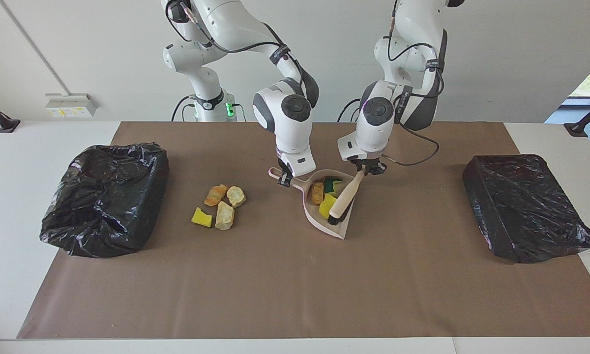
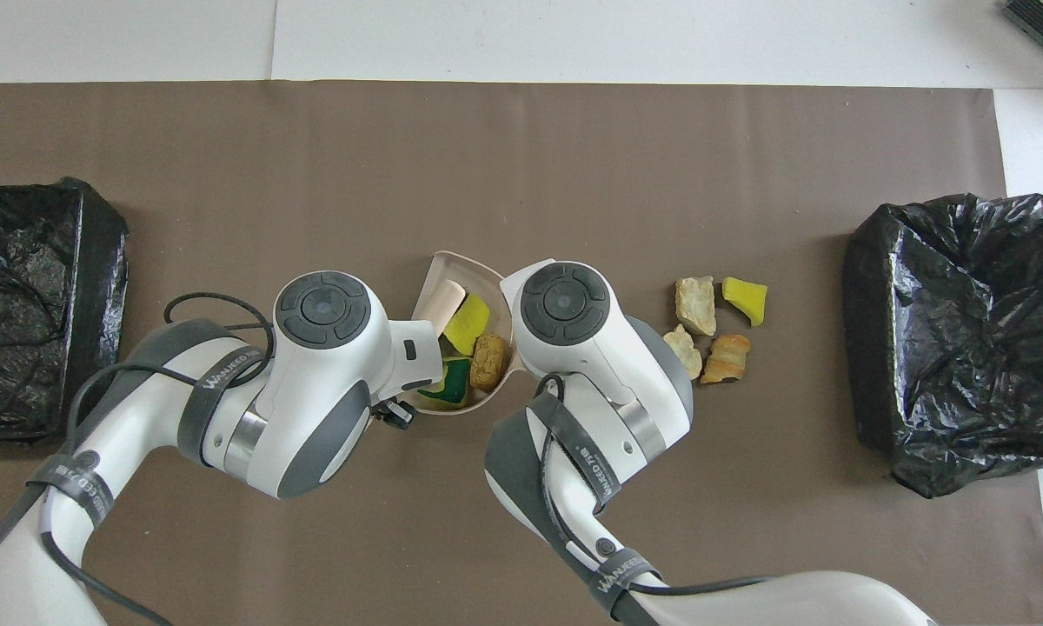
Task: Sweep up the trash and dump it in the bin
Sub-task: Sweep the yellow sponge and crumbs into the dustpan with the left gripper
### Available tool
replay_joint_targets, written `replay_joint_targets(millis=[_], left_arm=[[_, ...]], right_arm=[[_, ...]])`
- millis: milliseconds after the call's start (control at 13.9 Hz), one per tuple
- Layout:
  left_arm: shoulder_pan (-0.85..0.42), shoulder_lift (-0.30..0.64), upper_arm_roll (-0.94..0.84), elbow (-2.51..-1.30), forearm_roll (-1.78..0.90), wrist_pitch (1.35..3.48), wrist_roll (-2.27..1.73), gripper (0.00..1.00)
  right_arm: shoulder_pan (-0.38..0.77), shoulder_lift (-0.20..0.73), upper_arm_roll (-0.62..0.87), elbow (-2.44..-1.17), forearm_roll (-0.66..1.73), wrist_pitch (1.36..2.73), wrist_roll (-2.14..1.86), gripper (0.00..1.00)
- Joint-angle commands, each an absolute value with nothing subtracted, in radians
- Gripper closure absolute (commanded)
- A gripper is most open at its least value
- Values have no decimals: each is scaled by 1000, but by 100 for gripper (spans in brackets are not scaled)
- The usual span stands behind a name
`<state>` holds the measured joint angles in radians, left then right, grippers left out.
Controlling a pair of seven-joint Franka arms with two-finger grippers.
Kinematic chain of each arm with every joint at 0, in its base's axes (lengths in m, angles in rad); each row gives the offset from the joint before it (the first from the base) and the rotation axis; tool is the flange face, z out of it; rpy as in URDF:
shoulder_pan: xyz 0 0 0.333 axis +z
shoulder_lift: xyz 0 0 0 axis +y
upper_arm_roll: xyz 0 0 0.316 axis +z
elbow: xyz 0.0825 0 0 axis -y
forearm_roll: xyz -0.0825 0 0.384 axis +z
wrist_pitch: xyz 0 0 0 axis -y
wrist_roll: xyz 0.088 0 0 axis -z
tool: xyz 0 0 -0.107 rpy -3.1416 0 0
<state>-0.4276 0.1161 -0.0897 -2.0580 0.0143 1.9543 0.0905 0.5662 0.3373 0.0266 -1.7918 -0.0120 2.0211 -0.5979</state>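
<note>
"WANEED" can be read on the grey strap (image 2: 210,389) of the left arm; the rest is illegible.

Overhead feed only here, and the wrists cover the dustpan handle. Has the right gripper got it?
Observer: Yes. The facing view shows the right gripper shut on the handle of the dustpan, close to the pan.
Operator: And the left?
Observer: The left gripper is shut on the top end of the brush, just above the pan.
Operator: Where are the bristles?
Observer: The dark bristles are down inside the pan near its open lip, beside the yellow sponge scrap.
</note>
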Motion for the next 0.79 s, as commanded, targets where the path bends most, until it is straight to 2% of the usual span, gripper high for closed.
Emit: replay_joint_targets(millis=[0, 216, 360, 720], left_arm=[[-362, 80, -75, -2026, -2, 1893, 83, 100], [-324, 17, -75, -2029, -2, 1838, 40, 100], [-324, 9, -75, -2040, -2, 1841, -23, 100], [-356, -27, -81, -2095, -2, 1855, -167, 100]], right_arm=[[560, 337, 34, -1781, -3, 2010, -580, 100], [557, 333, 32, -1781, -15, 1990, -583, 100], [537, 293, 26, -1781, -17, 1961, -597, 100], [356, 161, 21, -1781, -18, 1896, -785, 100]])
